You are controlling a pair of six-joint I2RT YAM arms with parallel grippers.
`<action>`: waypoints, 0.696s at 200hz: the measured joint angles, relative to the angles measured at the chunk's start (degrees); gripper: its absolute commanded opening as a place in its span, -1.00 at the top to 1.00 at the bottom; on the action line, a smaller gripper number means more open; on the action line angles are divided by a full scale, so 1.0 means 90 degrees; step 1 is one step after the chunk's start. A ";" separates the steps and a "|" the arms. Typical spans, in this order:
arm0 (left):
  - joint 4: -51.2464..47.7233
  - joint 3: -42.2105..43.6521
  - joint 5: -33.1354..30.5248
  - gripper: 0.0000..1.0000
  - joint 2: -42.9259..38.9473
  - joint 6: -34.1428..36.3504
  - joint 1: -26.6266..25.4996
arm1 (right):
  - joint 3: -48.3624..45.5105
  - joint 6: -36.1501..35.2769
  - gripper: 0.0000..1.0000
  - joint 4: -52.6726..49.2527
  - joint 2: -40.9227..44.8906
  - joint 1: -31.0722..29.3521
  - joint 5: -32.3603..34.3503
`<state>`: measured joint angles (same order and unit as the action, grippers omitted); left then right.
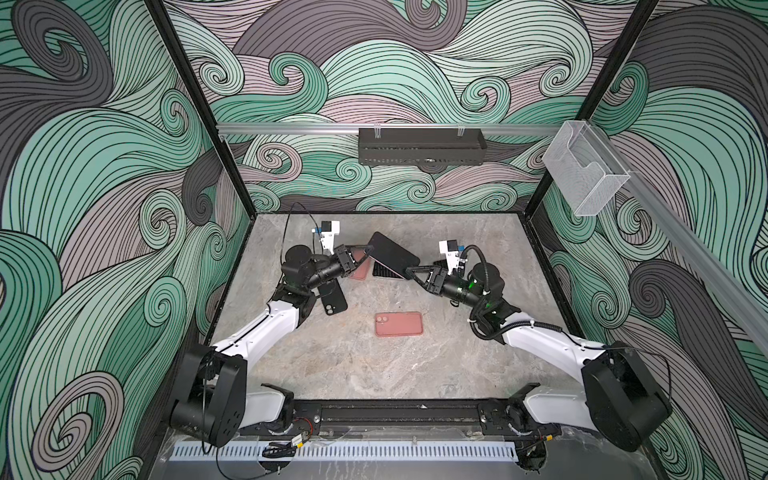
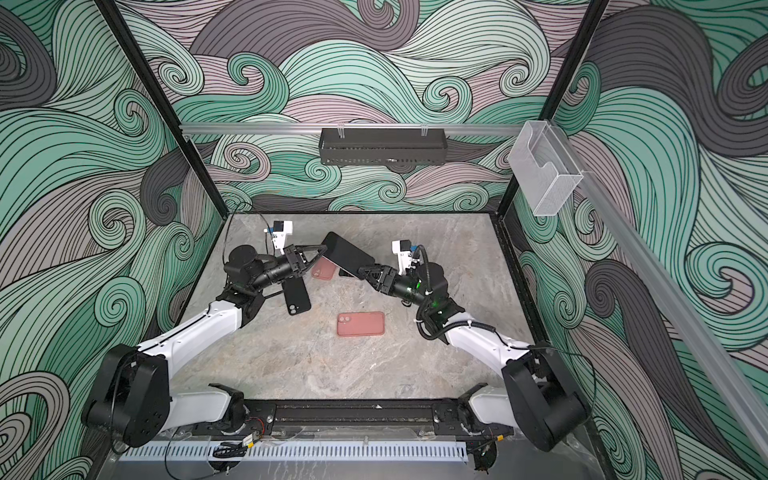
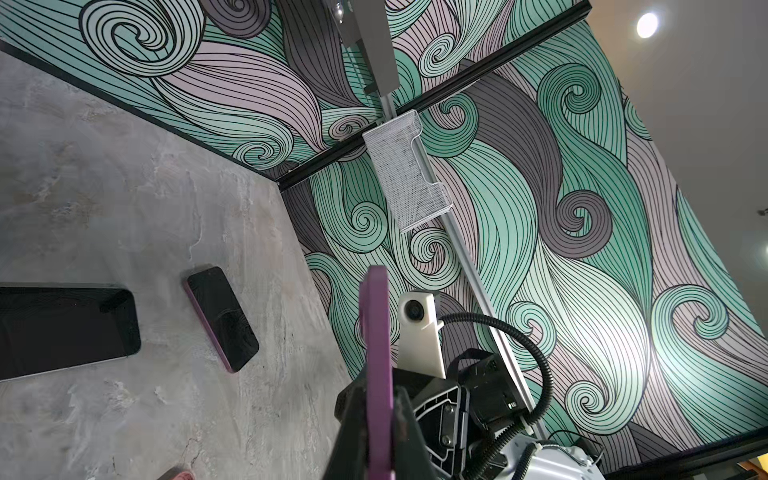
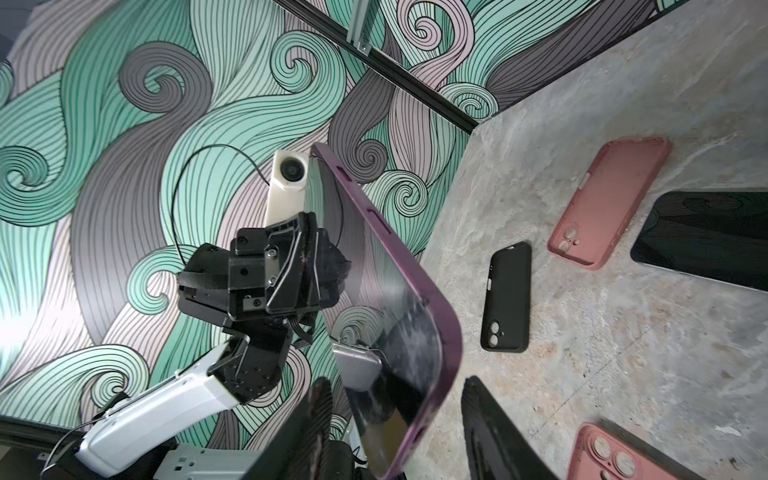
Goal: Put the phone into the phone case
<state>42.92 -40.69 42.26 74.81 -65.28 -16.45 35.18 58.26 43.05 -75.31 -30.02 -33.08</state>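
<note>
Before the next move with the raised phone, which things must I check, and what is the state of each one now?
1. Left gripper shut on the purple-edged phone: ok.
2. Phone held above the table: ok.
3. Right gripper placed around the phone's free end: ok.
4. Right gripper closed on the phone: not ok, jaws open.
5. Middle pink case uncovered: ok.
6. Its opening facing up: ok.

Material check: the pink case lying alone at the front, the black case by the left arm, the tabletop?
Pink case: probably silicone or soft matte plastic; no glare, rounded edges and corners.
Black case: likely the same kind, matte black, dull with no reflections.
Tabletop: grey, veined like stone with a low sheen; could equally be printed laminate.
</note>
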 measured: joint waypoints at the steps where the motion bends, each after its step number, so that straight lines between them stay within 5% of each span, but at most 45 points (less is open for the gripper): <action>1: 0.0017 0.0002 0.0000 1.00 0.0005 -0.0007 0.0002 | 0.0000 0.0015 0.02 0.0034 -0.0007 0.0002 -0.0007; 139: 0.0981 0.0340 -0.0129 1.00 0.0053 -0.0563 0.0017 | -0.0007 0.0845 0.45 0.1588 -0.0529 0.0046 -0.0182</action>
<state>51.75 -37.63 41.10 75.29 -70.35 -16.29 35.11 65.87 57.34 -80.07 -29.61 -34.72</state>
